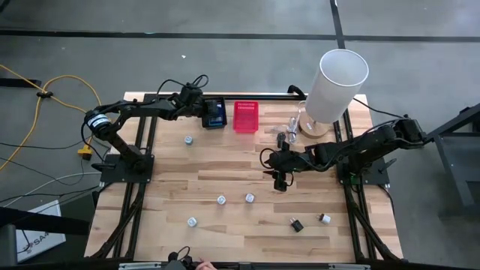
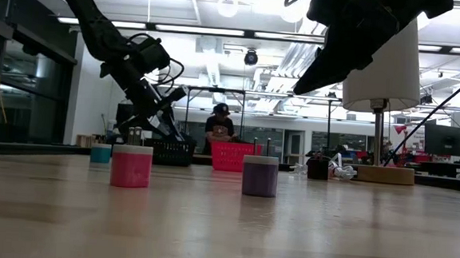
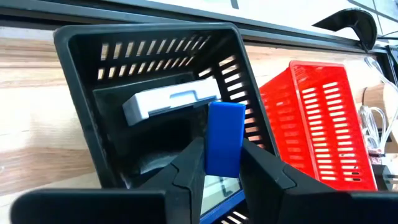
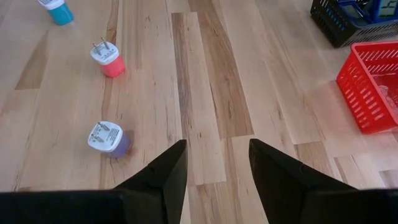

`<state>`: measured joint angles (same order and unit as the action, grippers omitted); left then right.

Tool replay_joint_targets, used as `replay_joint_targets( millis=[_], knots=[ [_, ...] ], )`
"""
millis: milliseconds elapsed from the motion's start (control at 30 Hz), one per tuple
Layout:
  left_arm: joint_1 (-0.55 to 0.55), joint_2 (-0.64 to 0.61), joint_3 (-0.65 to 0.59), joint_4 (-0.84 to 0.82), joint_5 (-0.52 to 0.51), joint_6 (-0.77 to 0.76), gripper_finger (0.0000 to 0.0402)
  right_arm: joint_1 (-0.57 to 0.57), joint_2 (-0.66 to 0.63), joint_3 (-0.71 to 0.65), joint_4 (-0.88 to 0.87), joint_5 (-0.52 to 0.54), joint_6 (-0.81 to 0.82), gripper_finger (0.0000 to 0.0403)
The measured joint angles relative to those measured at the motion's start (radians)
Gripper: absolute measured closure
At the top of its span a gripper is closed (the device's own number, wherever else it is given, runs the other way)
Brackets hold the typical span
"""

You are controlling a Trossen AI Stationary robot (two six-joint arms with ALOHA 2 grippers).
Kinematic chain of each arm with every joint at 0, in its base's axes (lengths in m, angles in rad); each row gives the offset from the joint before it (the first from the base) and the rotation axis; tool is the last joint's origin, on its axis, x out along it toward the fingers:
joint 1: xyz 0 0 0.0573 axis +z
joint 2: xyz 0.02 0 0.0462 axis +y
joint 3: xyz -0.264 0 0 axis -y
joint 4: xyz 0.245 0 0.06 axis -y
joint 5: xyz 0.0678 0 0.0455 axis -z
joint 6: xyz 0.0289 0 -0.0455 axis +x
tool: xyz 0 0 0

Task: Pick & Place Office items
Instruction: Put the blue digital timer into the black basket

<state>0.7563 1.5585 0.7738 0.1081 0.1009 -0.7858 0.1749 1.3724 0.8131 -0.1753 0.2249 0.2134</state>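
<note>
We see the left tool (image 3: 222, 165) over the black basket (image 3: 81, 112) at the back of the wooden desk (image 1: 225, 176). A blue block (image 3: 224, 138) sits between its two dark fingers, and we cannot tell if they squeeze the block or have just let go. Under it, inside the black basket, lies a white bar with a blue edge (image 3: 169, 102). The red basket (image 3: 323, 118) stands just beside the black one. The right tool (image 4: 214, 171) hangs above the middle of the desk with its fingers apart and nothing between them. Below it we see bare wood, and near it a small plug with a purple body (image 4: 109, 138), a pink one (image 4: 107, 58) farther off, and a teal one (image 4: 57, 9) past that. From low down, the pink plug and the purple plug stand upright on the desk, apart from each other. From above, more small white pieces (image 1: 220, 199) lie spread over the front of the desk, with a black plug (image 1: 296, 224) near the right side. A tall white cylinder (image 1: 337, 84) stands at the back right corner. A person (image 2: 220, 124) sits far behind the desk.
</note>
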Motion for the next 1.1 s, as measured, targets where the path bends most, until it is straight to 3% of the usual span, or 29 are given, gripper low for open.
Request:
replay_joint_targets(
  millis=[567, 867, 1100],
  knots=[
    [0.000, 0.000, 0.000, 0.001, -0.001, 0.039, 0.0311, 0.000, 0.000, 0.000, 0.000, 0.000, 0.000, 0.0243],
    [0.000, 0.000, 0.000, 0.005, -0.001, 0.055, 0.0274, 0.000, 0.000, 0.000, 0.000, 0.000, 0.000, 0.0243],
    [0.000, 0.000, 0.000, 0.005, -0.001, 0.047, 0.0270, 0.000, 0.000, 0.000, 0.000, 0.000, 0.000, 0.0243]
  ],
)
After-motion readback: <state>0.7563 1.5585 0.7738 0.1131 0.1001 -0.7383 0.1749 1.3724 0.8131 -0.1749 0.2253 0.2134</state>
